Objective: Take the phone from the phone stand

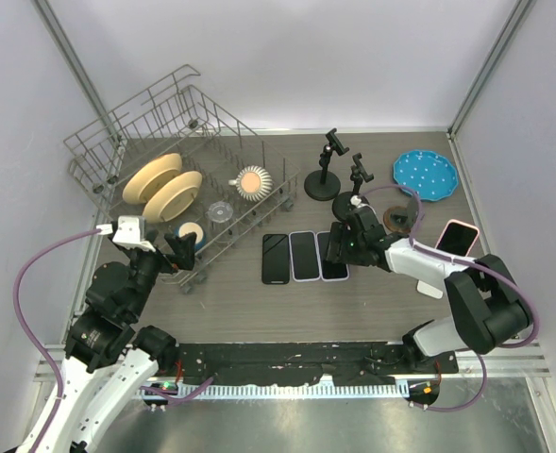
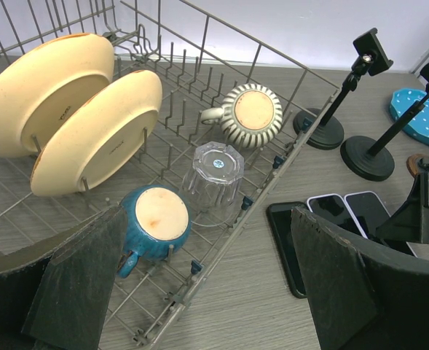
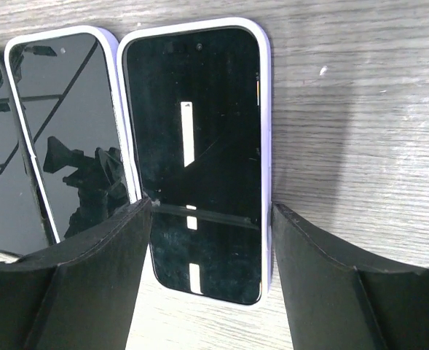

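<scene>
Two black phone stands (image 1: 324,176) (image 1: 358,185) stand at the back of the table, their clamps empty; the left wrist view shows them (image 2: 343,96) (image 2: 386,138) too. The phone (image 3: 192,138), dark-screened in a pale lilac case, lies face up at the right end of a row of three phones (image 1: 332,264). My right gripper (image 3: 210,209) (image 1: 340,245) straddles its lower half, a finger at each long edge. My left gripper (image 2: 207,219) (image 1: 166,247) hangs open over the near corner of the dish rack, holding nothing.
A wire dish rack (image 1: 259,204) at the left holds two cream plates (image 1: 162,187), a blue mug (image 2: 154,219), a clear glass (image 2: 213,172) and a ribbed mug (image 2: 250,114). A blue dotted plate (image 1: 425,173) and a pink-cased phone (image 1: 457,238) sit at the right.
</scene>
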`<state>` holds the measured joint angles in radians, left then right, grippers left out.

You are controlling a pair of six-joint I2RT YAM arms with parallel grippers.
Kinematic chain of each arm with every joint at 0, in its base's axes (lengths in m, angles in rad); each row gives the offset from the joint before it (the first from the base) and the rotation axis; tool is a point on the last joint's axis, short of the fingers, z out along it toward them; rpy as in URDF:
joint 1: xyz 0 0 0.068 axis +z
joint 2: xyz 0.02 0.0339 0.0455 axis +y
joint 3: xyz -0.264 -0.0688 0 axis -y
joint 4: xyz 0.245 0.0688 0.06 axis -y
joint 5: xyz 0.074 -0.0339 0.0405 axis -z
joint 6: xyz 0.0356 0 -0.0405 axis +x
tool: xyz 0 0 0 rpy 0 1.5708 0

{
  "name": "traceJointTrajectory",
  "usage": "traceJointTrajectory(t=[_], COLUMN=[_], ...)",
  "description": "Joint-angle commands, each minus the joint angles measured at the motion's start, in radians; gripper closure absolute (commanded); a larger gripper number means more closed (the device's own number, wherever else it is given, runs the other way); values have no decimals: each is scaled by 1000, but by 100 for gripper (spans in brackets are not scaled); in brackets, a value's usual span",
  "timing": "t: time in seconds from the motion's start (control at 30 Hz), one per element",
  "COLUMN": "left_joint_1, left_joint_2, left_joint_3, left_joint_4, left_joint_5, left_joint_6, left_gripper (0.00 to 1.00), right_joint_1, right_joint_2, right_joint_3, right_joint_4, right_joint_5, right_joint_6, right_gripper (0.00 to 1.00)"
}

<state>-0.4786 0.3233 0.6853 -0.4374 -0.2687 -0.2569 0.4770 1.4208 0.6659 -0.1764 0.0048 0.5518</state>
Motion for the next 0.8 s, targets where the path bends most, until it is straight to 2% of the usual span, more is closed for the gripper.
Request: traceJointTrajectory(t=[0.0, 0.3, 0.53, 0.77], left_joint_1=[-2, -2, -2, -2], left_joint_2=[-6, -4, -4, -7], left_joint_3=[0, 0, 0, 0], left_joint_4=[43, 43, 43, 43], left_joint_5=[10, 10, 9, 8], left_joint_6=[10, 8, 10, 10], left_gripper=[1, 1, 1, 1], right_joint_1=[24, 69, 71, 69], right_joint_2=[12, 13, -31, -98], right_joint_3=[27, 55, 90, 112], right_joint_4=[57, 60, -31, -129], right_joint_5=[-77, -108, 38, 77], right_joint_6=[7, 28, -10, -29], right_gripper=[29, 29, 29, 29])
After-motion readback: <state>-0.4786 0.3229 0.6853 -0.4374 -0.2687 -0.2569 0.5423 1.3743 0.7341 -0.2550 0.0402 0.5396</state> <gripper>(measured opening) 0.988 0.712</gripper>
